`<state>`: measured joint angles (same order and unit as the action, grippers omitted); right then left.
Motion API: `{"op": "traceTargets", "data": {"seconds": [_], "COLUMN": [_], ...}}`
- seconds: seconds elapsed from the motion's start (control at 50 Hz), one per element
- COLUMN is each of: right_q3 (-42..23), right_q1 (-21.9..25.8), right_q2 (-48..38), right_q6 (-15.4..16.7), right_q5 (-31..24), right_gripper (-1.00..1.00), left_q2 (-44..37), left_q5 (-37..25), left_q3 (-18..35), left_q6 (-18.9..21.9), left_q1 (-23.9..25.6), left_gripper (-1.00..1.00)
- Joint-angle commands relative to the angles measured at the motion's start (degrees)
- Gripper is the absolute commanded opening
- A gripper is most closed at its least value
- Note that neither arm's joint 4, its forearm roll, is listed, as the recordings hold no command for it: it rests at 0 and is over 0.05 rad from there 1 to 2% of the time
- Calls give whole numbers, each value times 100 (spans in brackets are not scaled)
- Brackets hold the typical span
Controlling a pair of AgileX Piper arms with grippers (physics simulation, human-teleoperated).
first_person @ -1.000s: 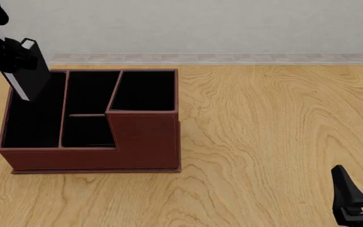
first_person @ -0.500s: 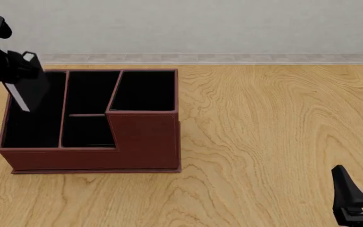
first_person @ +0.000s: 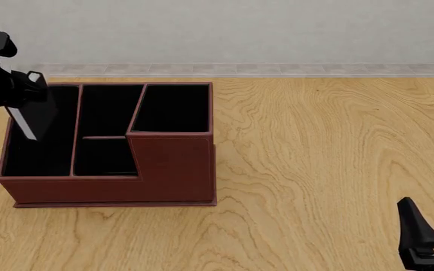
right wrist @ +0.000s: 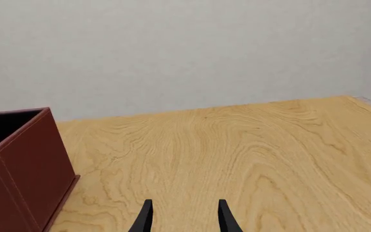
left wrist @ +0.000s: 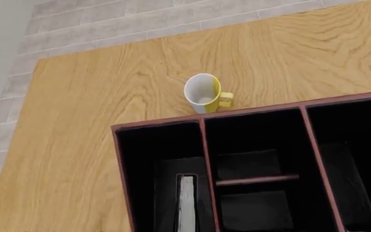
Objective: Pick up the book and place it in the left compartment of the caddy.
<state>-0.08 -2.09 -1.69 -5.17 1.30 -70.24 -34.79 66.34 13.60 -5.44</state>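
Left gripper (first_person: 30, 84) is clamped on the book (first_person: 32, 116), holding it upright so it fits the narrow left compartment (first_person: 40, 152) of the caddy (first_person: 173, 169). Right gripper (right wrist: 182, 217) idles open, empty.

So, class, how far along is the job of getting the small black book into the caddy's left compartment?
Done: the small thick black book with white page edge is lifted and held by the left gripper. In hand: it hangs tilted over the long narrow left compartment of the reddish-brown leather-look caddy, its lower end below the rim. Left: lowering it fully and letting go. The right gripper sits idle, jaws apart.
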Motion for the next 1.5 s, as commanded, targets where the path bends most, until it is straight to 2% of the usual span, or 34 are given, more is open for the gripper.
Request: {"op": "traceTargets", "data": {"seconds": [0.02,0.52,1.02,1.5], "right_q3": [-2,3,1,2], "right_q1": [-12,-35,-10,3], "right_q2": [16,57,-66,-141], "right_q6": [0,-15,31,74], "right_q5": [-13,-50,42,94], "right_gripper": [100,100,100,100], "left_q2": [-31,-199,-231,-467], "left_q5": [243,782,1206,1533], "left_q3": [-124,-397,-649,-813], "left_q6": [-5,-85,109,68], "left_q1": [11,-15,-132,-258], "left_gripper": [-100,-100,-100,-100]}}
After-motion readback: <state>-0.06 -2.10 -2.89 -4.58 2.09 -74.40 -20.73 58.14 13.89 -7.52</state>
